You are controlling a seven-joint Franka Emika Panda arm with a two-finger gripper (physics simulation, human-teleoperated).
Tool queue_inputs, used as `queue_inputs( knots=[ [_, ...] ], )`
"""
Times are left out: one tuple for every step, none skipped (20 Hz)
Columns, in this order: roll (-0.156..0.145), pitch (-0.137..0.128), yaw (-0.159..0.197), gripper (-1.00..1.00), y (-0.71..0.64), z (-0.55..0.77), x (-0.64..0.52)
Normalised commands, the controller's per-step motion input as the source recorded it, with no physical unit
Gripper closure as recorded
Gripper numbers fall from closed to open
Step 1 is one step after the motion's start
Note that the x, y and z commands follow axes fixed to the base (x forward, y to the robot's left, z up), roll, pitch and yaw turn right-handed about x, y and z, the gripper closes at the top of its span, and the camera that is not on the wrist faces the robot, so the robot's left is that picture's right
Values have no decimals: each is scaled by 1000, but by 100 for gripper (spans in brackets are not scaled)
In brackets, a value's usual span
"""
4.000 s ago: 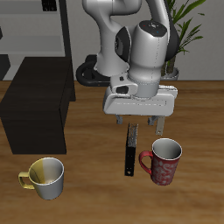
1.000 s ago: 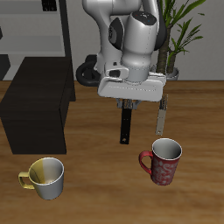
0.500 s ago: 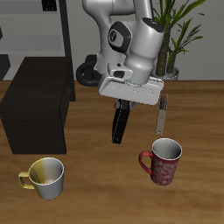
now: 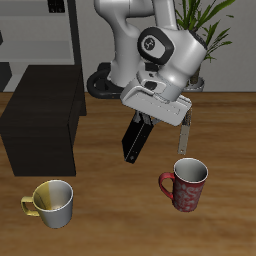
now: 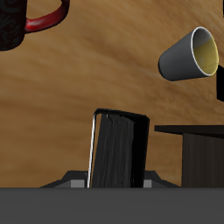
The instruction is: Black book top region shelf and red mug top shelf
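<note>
Gripper [image 4: 141, 122] clenched on black book [image 4: 133, 141], tilted above table, no readable writing, red mug [image 4: 185, 184] nearby.

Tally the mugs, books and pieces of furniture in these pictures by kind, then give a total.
Mugs: 2, the red mug and the yellow-and-cream mug.
Books: 2, the black book, held off the table in the tool, and the beige book standing on the table.
Furniture: 2, the shelf and the grey rack behind it.
Total: 6.

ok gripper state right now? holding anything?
Gripper: shut on the black book, lifted clear of the table and tilted.
</note>
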Motion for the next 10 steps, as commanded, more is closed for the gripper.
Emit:
queue_inputs(
  knots=[
    [-138,93,-64,100,24,-36,-14],
    [-394,102,-114,100,-56,-157,-24],
    [40,49,87,100,227,120,33],
    [-56,47,54,100,129,-74,44],
    [-242,-28,-168,100,-130,-121,-81],
    [-185,-26,208,100,107,-31,31],
    [-167,27,-31,100,-92,-134,-105],
    [-261,18,-57,100,-177,-159,-158],
    [-281,-111,55,100,1,-2,-241],
    [-175,15,-58,100,-91,-113,-49]
  ],
)
